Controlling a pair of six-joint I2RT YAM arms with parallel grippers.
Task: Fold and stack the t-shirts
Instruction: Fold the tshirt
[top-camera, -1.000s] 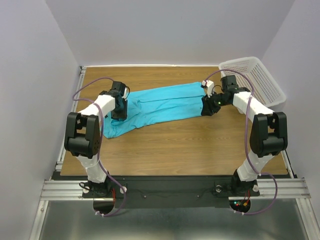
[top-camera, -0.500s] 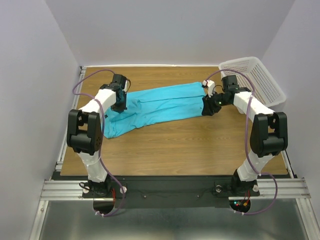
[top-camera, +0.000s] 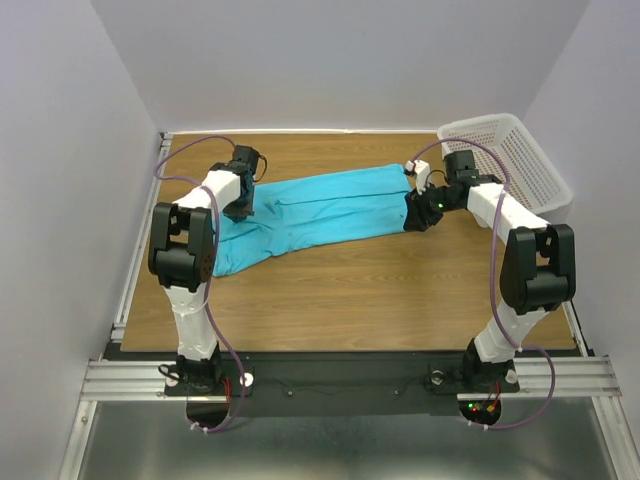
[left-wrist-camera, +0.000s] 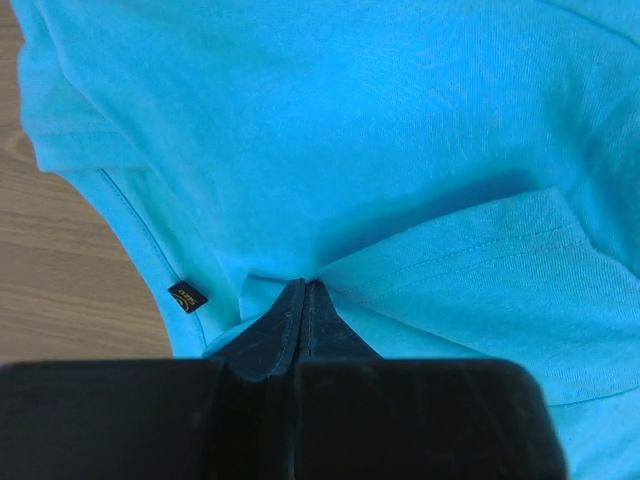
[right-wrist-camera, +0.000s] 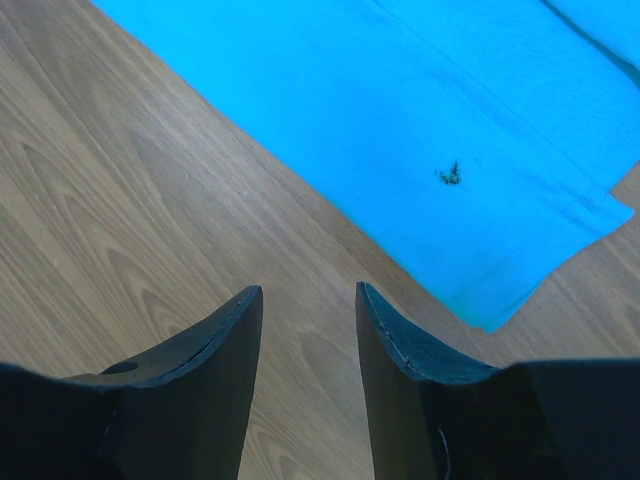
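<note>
One turquoise t-shirt (top-camera: 320, 212) lies stretched in a long band across the wooden table (top-camera: 380, 290), from lower left to upper right. My left gripper (top-camera: 240, 208) is shut on a fold of the t-shirt (left-wrist-camera: 400, 180) near its left end; a small dark label (left-wrist-camera: 187, 296) shows beside the pinch. My right gripper (top-camera: 414, 220) is open and empty, just off the shirt's right end. In the right wrist view the shirt's hem corner (right-wrist-camera: 490, 310) lies ahead of the fingers (right-wrist-camera: 230, 330) on bare wood.
A white perforated basket (top-camera: 510, 165) stands at the table's back right corner, close behind the right arm. Grey walls enclose the table on three sides. Bare wood (top-camera: 380, 300) fills the near half.
My left gripper has moved up and slightly right along the shirt's left end, pulling the fabric with it. The left arm has swung inward. The right arm has not moved.
</note>
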